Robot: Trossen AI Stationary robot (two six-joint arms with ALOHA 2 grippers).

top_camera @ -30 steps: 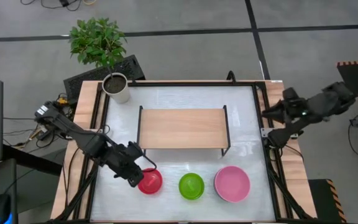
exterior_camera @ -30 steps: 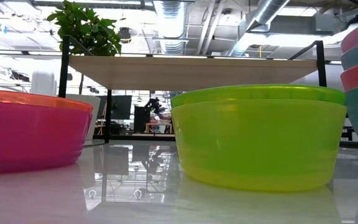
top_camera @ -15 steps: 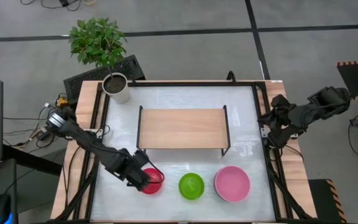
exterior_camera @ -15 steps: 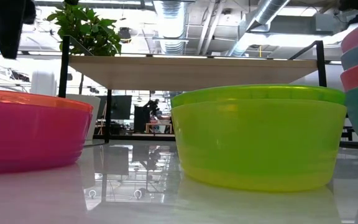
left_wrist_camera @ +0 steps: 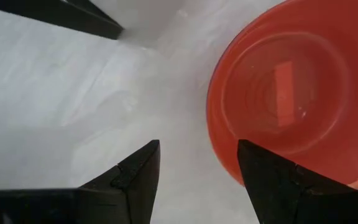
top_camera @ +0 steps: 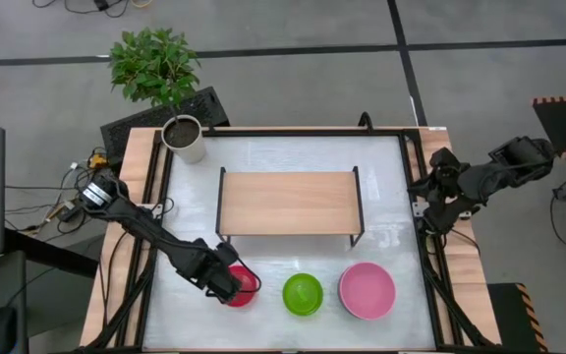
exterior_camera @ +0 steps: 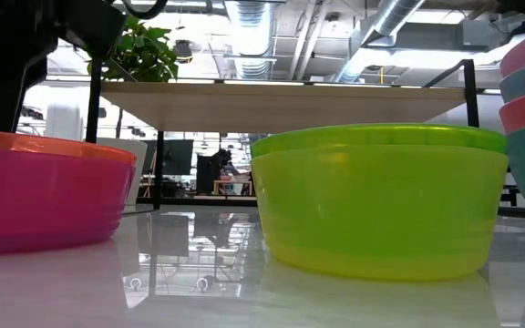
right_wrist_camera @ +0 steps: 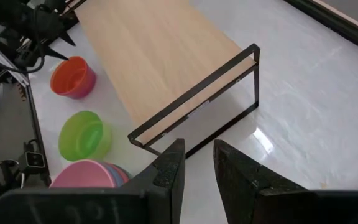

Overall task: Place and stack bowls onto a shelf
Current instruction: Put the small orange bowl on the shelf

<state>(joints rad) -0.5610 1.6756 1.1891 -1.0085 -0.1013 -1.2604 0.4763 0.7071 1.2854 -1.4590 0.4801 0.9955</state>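
A small red bowl [top_camera: 245,286] sits on its base on the white table near the near edge; the low view shows it at the left [exterior_camera: 44,196]. My left gripper [top_camera: 228,282] is open and low over its left rim. In the left wrist view the gripper [left_wrist_camera: 197,163] has the rim [left_wrist_camera: 219,146] between its fingers, and no touch shows. A yellow-green bowl [top_camera: 303,294] and a pink-topped stack of bowls [top_camera: 367,290] stand to the right. The wooden shelf [top_camera: 289,203] stands mid-table with a bare top. My right gripper [right_wrist_camera: 199,163] waits at the table's right edge, open by a narrow gap.
A white plant pot [top_camera: 185,140] stands at the far left corner. The shelf's black legs [right_wrist_camera: 253,81] rise between the bowls and the far half of the table. The yellow-green bowl [exterior_camera: 381,200] sits close beside the red one. Bare table [top_camera: 386,167] lies right of the shelf.
My left gripper has moved a little toward the table's right and come down over the red bowl's left rim; in the low view it has dropped into the picture from above. The bowls have stayed where they were.
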